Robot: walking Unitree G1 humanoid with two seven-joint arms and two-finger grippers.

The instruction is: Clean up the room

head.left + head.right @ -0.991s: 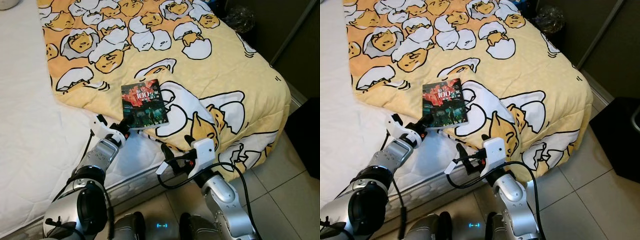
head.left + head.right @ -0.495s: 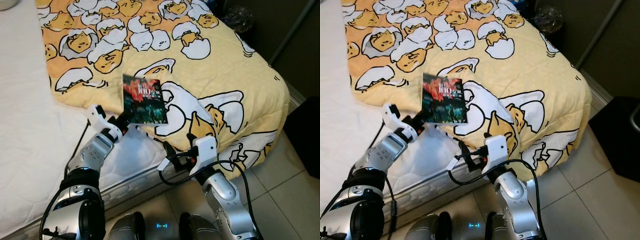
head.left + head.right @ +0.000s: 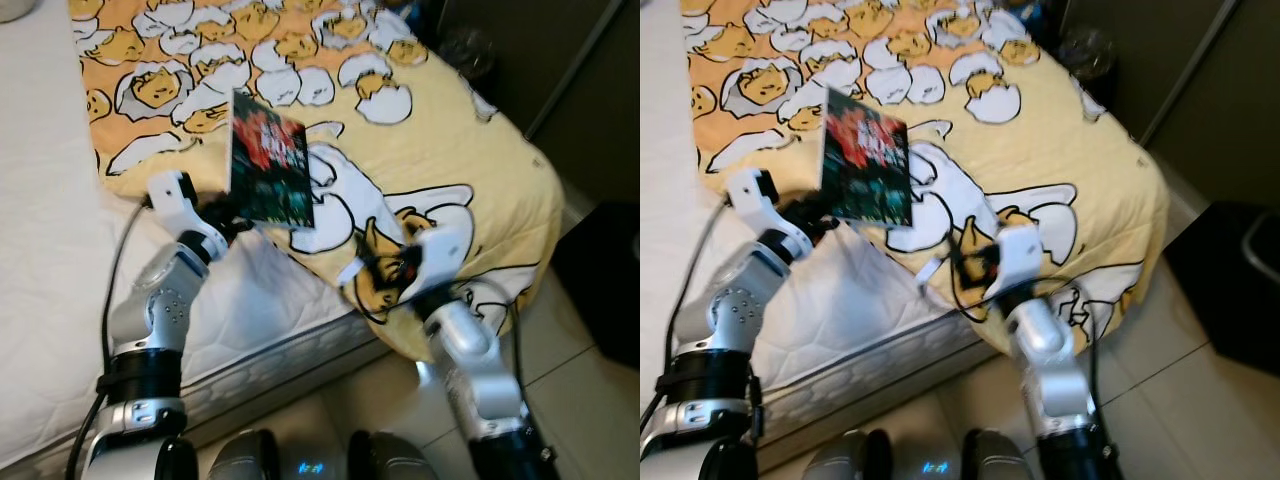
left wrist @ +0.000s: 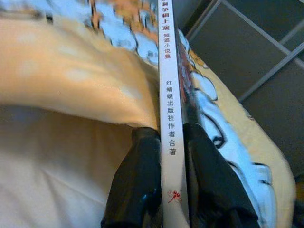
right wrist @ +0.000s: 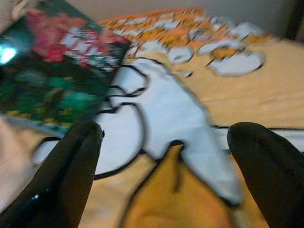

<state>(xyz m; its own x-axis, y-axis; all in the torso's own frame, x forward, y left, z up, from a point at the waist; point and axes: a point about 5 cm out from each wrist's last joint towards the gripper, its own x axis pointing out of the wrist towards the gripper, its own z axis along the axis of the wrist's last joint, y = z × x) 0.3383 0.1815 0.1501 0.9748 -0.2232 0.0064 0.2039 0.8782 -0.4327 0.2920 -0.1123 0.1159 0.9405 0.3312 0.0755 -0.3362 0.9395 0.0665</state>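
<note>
Left wrist view: the left gripper [image 4: 172, 142] is clenched on a paperback book [image 4: 169, 90]; one black finger [image 4: 137, 175] presses each face, and the white spine with printed Chinese characters runs straight up between them.
Book position: raised off the bed and tilted nearly upright, its dark cover with red and green artwork [image 3: 268, 172] facing the camera, held by its lower edge above the quilt's near edge.
Left gripper location: at the book's lower left corner [image 3: 225, 222], over the seam where the quilt meets the bare mattress.
Right gripper state: released, its two black fingers [image 5: 71, 166] spread wide apart with nothing between them.
Right gripper location: hovering over the quilt near the bed's front corner [image 3: 385, 268], just right of the book and not touching it; the head views are blurred there.
Quilt: yellow-orange, printed with cartoon egg characters [image 3: 440, 140], draped over the right half of the bed and down its corner.
Mattress: white quilted surface [image 3: 50, 260], bare to the robot's left.
Floor: pale tiles [image 3: 570, 350] beside the bed.
</note>
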